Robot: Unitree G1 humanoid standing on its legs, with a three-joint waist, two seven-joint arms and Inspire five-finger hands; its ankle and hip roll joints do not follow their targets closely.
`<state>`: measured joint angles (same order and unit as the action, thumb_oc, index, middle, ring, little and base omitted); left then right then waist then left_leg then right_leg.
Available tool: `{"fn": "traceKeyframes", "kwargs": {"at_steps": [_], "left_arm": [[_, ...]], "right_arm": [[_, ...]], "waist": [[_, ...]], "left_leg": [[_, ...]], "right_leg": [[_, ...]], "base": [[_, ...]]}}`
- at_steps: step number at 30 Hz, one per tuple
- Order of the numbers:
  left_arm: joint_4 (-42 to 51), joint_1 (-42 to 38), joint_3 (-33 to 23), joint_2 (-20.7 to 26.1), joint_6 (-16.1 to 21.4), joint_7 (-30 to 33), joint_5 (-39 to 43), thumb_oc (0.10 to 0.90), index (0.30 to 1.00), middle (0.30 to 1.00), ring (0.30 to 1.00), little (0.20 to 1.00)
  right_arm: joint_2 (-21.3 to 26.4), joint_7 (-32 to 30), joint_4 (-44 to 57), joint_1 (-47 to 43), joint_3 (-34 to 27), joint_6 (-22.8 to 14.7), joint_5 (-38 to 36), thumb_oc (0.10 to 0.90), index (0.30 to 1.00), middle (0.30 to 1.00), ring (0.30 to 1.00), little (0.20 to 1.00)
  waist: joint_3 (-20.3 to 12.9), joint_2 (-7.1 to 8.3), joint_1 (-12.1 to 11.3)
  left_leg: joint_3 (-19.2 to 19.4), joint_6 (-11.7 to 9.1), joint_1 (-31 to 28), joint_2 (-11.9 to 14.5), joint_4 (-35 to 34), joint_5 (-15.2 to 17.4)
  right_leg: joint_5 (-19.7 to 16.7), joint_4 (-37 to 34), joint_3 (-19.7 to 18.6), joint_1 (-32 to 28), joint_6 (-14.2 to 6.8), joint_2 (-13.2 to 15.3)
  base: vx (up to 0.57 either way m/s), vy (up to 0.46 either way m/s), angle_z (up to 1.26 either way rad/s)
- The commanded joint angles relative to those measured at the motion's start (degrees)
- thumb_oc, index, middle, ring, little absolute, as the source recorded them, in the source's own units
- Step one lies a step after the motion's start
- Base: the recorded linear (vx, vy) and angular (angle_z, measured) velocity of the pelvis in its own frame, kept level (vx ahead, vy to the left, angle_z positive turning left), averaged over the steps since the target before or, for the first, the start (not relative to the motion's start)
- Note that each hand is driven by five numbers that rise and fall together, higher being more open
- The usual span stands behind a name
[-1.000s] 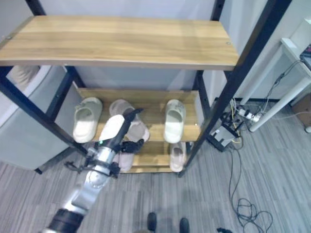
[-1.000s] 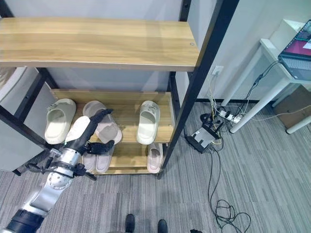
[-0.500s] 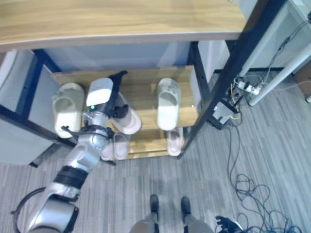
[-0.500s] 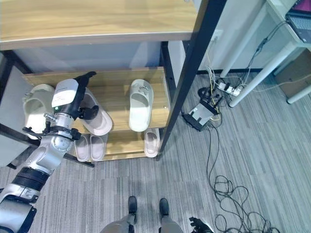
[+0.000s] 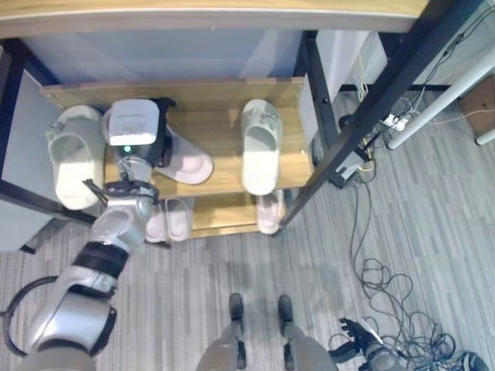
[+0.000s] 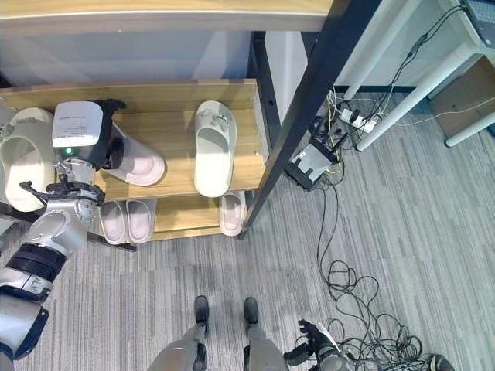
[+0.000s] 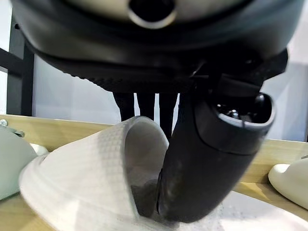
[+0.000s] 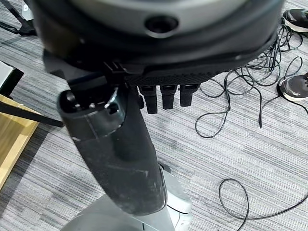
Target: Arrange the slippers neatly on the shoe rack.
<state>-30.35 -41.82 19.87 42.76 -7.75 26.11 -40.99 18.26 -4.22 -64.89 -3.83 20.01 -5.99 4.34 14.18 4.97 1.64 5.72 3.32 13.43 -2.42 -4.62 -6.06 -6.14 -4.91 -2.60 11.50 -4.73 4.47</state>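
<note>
Pale pink soft fabric slipper (image 5: 182, 157) sits on the middle wooden shelf (image 5: 220, 131) of the black-framed shoe rack (image 5: 325, 147), lying skewed, its toe end under the left hand (image 5: 147, 135) and its far end pointing right and near. Left wrist view: thumb is inside the slipper's opening, fingers (image 7: 144, 107) run down behind the upper, so the hand is closing around the slipper's upper (image 7: 96, 163). Doesn't look like a firm pinch yet, but the finger ends are hidden behind the fabric, so can't fully confirm.

Just left of it, a cream moulded foam slipper (image 5: 71, 157) on the same shelf, lengthwise near to far. Right of it, apart, a second cream moulded foam slipper (image 5: 261, 147), also lengthwise, toe far.

Bottom shelf: a pair of pale pink slippers (image 5: 170, 220) side by side on the left, one more pale slipper (image 5: 269, 212) on the right.

Right hand (image 8: 163, 96) hangs over the grey striped floor (image 8: 240, 144), well away from the rack, fingers straight and relaxed, holding nothing.

White table legs (image 5: 433, 112) and a power strip (image 5: 394, 122) stand on the floor to the right of the rack.
</note>
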Motion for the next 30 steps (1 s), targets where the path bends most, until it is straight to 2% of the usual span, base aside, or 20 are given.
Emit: {"fn": "traceKeyframes", "kwargs": {"at_steps": [1, 8, 11, 14, 17, 18, 19, 21, 26, 30], "left_arm": [[-0.4, -5.5, -4.3, 1.9, -2.5, 3.3, -1.0, 0.4, 0.3, 0.3, 0.3, 0.3], [0.9, -3.9, -5.4, 2.3, -2.8, 3.2, -1.1, 0.4, 0.3, 0.3, 0.3, 0.3], [2.6, -2.9, -4.8, 2.5, -1.4, 4.3, -1.5, 0.4, 0.3, 0.3, 0.3, 0.3], [5.5, -1.0, -4.3, 1.8, -0.5, 3.8, -2.6, 0.4, 0.3, 0.3, 0.3, 0.3], [9.0, -0.2, -3.5, -0.7, 2.5, 5.8, -1.4, 0.4, 0.3, 0.3, 0.3, 0.3], [16.3, 2.1, -3.6, -0.7, 6.6, 6.2, 0.1, 0.4, 0.3, 0.3, 0.3, 0.3], [19.1, 3.4, -3.9, -1.0, 7.9, 6.3, 0.4, 0.4, 0.3, 0.3, 0.3, 0.3], [30.8, 10.2, -4.9, -1.1, 13.7, 5.2, -0.3, 0.4, 0.3, 0.3, 0.3, 0.3], [42.7, 20.2, -7.3, -0.3, 20.5, 2.8, 2.8, 0.4, 0.3, 0.3, 0.3, 0.3], [48.2, 29.4, -9.7, -0.1, 23.6, 0.0, 6.6, 0.4, 0.3, 0.3, 0.3, 0.3]], "right_arm": [[4.0, -0.9, 1.9, 2.8, 0.2, -0.1, -0.2, 0.8, 0.9, 0.9, 0.9, 0.9], [4.5, -0.8, 3.3, 3.8, 0.0, -0.2, -0.2, 0.8, 0.9, 0.9, 0.9, 0.9], [4.6, -0.9, 3.1, 4.0, 0.4, -0.4, 0.0, 0.8, 0.9, 0.9, 0.9, 0.9], [3.4, -1.0, 3.8, 1.6, 2.3, 0.4, 0.1, 0.8, 0.9, 0.9, 0.9, 0.9], [2.7, -1.4, 3.7, 2.9, 2.7, -0.1, 0.2, 0.8, 0.9, 0.9, 0.9, 0.9], [2.4, -1.5, 3.6, 4.7, 2.7, -0.1, 0.5, 0.8, 0.9, 0.9, 0.9, 0.9], [2.1, -1.6, 3.7, 5.1, 2.5, -0.2, 0.5, 0.8, 0.9, 0.9, 0.9, 0.9], [0.8, -1.5, 2.7, 6.4, 1.6, -0.3, -0.1, 0.8, 0.9, 0.9, 0.9, 0.9], [-0.9, -1.2, 1.1, 6.2, 0.4, 0.2, -0.4, 0.8, 0.9, 0.9, 0.9, 0.9], [-1.9, -1.4, 0.9, 6.5, -0.4, 0.3, -0.7, 0.8, 0.9, 0.9, 0.9, 0.9]], "waist": [[-2.2, -3.24, -0.5], [-2.2, -3.46, -0.5], [-2.1, -3.52, -0.3], [-2.3, -3.54, -1.3], [-2.8, -3.42, -1.1], [-3.2, -3.46, -0.9], [-3.3, -3.47, -1.0], [-4.3, -3.51, -1.6], [-7.2, -3.87, -3.2], [-9.3, -4.21, -4.4]], "left_leg": [[-5.1, -2.1, -2.9, 0.8, -0.4, 6.3], [-5.0, -2.2, -3.8, 1.0, -0.4, 6.5], [-4.9, -2.3, -4.0, 1.1, -0.4, 6.5], [-5.2, -2.2, -4.0, 1.1, -0.4, 6.4], [-5.3, -2.2, -4.4, 1.1, -0.4, 6.6], [-5.1, -2.2, -4.9, 1.3, -0.4, 6.9], [-5.0, -2.2, -5.2, 1.3, -0.4, 7.0], [-4.7, -2.2, -7.1, 1.5, -0.4, 7.6], [-4.9, -2.2, -11.2, 1.6, -0.4, 8.1], [-5.5, -2.3, -14.0, 1.8, -0.4, 8.6]], "right_leg": [[4.5, 1.7, 1.5, -5.0, -4.3, 0.3], [4.9, 1.8, 1.9, -5.6, -4.2, 0.2], [5.0, 1.8, 1.7, -5.6, -4.1, 0.1], [5.1, 1.6, 1.9, -5.8, -3.9, -0.1], [5.4, 1.6, 1.8, -6.0, -3.8, -0.1], [5.6, 1.6, 1.7, -6.3, -3.8, -0.2], [5.6, 1.6, 1.6, -6.5, -3.8, -0.3], [6.1, 2.0, 1.5, -8.0, -3.8, -0.3], [7.1, 2.8, 2.1, -11.3, -3.2, -0.2], [8.3, 2.5, 2.8, -14.2, -3.0, -0.1]], "base": [[0.0, 0.0, 0.0], [0.0, 0.0, 0.0], [0.0, 0.0, 0.0], [0.0, -0.02, -0.01], [0.01, -0.019, 0.05], [0.0, 0.0, 0.0], [0.02, -0.038, -0.01], [0.03, -0.07, -0.03], [0.04, -0.065, -0.04], [0.03, -0.063, 0.05]]}}
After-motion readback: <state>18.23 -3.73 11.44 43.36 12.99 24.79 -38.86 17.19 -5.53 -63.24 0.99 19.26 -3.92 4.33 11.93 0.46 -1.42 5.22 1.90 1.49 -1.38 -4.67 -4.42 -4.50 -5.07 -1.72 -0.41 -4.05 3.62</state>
